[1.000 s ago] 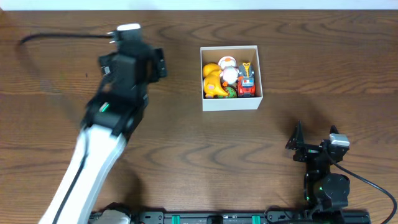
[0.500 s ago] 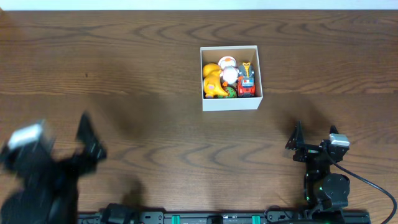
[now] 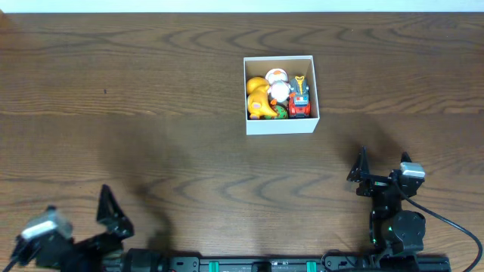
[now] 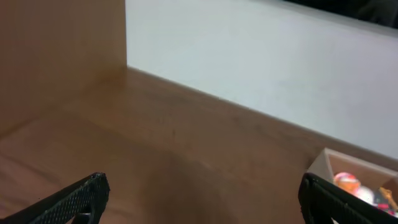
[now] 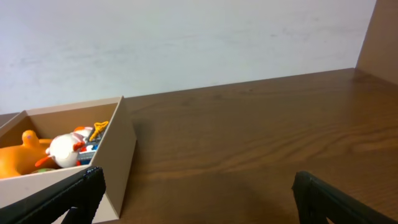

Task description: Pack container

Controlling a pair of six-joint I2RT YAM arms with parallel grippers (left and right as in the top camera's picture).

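Jumbling inside the container (image 3: pixel 281 125), toys (image 3: pixel 276 97) overlap — left tool (image 4: pixel 204 183), right tool (image 5: pixel 199 179) both gape empty

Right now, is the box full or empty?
Full, or nearly. The box stands upright with a yellow toy, a white toy and a red car crowding its floor.

The left end effector (image 4: pixel 202 199) holds nothing, its two dark fingers (image 4: pixel 74 198) spread wide apart (only their tips show in the wrist view). The right end effector (image 5: pixel 199 196) is likewise spread and holds nothing, with its arm (image 3: pixel 397 223) folded up directly behind it.
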